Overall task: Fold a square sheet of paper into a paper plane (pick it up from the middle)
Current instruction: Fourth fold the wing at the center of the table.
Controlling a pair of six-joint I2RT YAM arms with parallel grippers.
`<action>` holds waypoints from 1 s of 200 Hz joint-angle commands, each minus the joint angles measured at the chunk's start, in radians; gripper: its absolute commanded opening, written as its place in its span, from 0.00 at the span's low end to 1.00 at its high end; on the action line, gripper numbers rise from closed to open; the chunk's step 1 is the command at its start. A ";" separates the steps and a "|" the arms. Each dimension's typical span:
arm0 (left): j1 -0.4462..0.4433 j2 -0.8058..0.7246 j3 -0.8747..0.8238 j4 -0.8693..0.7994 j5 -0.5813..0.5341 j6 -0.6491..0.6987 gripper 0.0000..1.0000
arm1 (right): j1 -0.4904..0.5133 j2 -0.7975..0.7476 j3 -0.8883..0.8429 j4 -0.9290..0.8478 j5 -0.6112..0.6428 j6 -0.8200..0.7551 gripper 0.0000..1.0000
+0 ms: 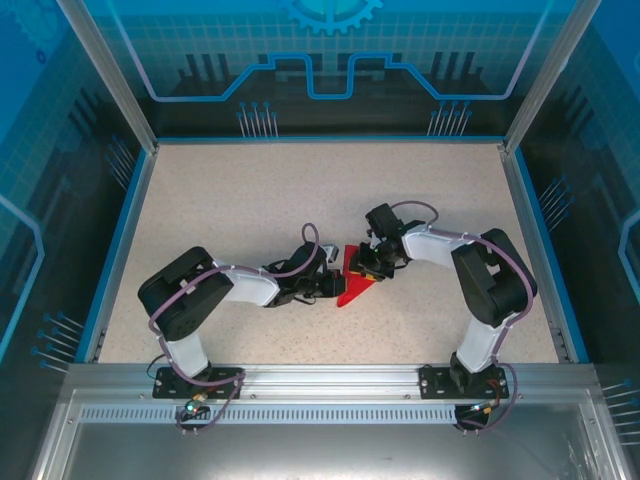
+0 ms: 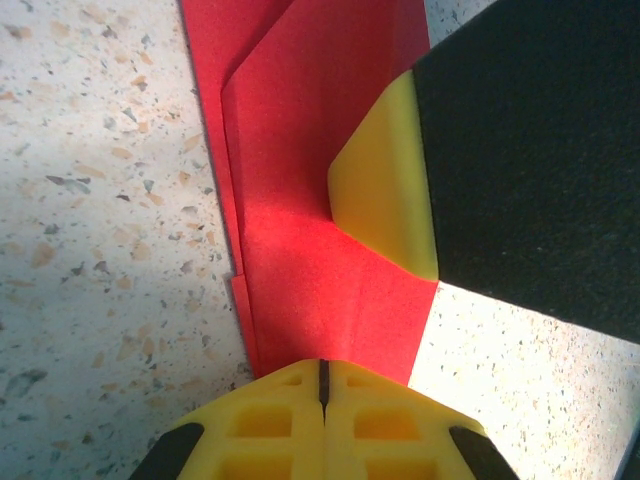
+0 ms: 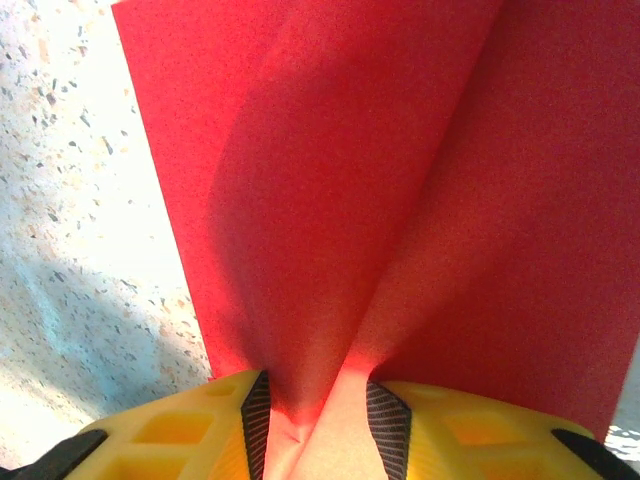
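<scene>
Top: both arm bases nearest, no readable writing | red paper (image 1: 352, 280) mid-table between left gripper (image 1: 335, 283) and right gripper (image 1: 368, 268) | left wrist: fingers (image 2: 290, 400) fully closed, at folded paper's (image 2: 320, 180) near edge; right fingertip (image 2: 385, 190) on it | right wrist: fingers (image 3: 180, 430) part-open, raised crease (image 3: 310, 400) loose between.

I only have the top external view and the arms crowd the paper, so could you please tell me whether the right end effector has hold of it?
Observer: No. Its wrist view shows the right end effector part-open around a raised crease of the red paper.
Operator: Thank you. And the left one?
Observer: The left end effector is shut, tips meeting at the paper's edge; whether paper is caught between them I cannot tell.
Operator: Is the sheet a single layer?
Observer: No, the left wrist view shows overlapping folded layers along one edge.
</scene>
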 commanded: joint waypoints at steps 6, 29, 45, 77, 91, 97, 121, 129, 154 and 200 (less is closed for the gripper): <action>-0.004 0.018 0.012 -0.035 -0.007 0.000 0.00 | 0.004 0.113 -0.049 -0.078 0.095 -0.025 0.40; -0.003 0.008 0.005 -0.036 -0.014 0.002 0.00 | 0.007 0.122 -0.040 -0.090 0.099 -0.030 0.41; -0.004 0.000 -0.001 -0.037 -0.017 0.002 0.00 | 0.008 0.129 -0.035 -0.095 0.099 -0.029 0.41; 0.000 -0.052 0.007 -0.048 -0.006 0.009 0.02 | 0.007 0.140 -0.030 -0.107 0.108 -0.027 0.41; 0.009 -0.085 0.010 -0.052 0.000 0.007 0.02 | 0.010 0.143 -0.030 -0.110 0.107 -0.028 0.41; 0.013 -0.098 0.010 -0.050 0.001 0.004 0.02 | 0.009 0.145 -0.030 -0.110 0.109 -0.028 0.41; 0.027 -0.114 0.003 -0.016 0.020 -0.014 0.03 | 0.011 0.151 -0.026 -0.112 0.108 -0.032 0.41; 0.029 -0.109 0.004 -0.004 0.026 -0.019 0.03 | 0.012 0.152 -0.024 -0.112 0.108 -0.031 0.41; 0.028 -0.081 0.000 0.034 0.044 -0.035 0.02 | 0.017 0.157 -0.017 -0.114 0.103 -0.033 0.41; 0.028 -0.060 -0.017 0.063 0.055 -0.043 0.01 | 0.019 0.156 -0.011 -0.114 0.092 -0.036 0.41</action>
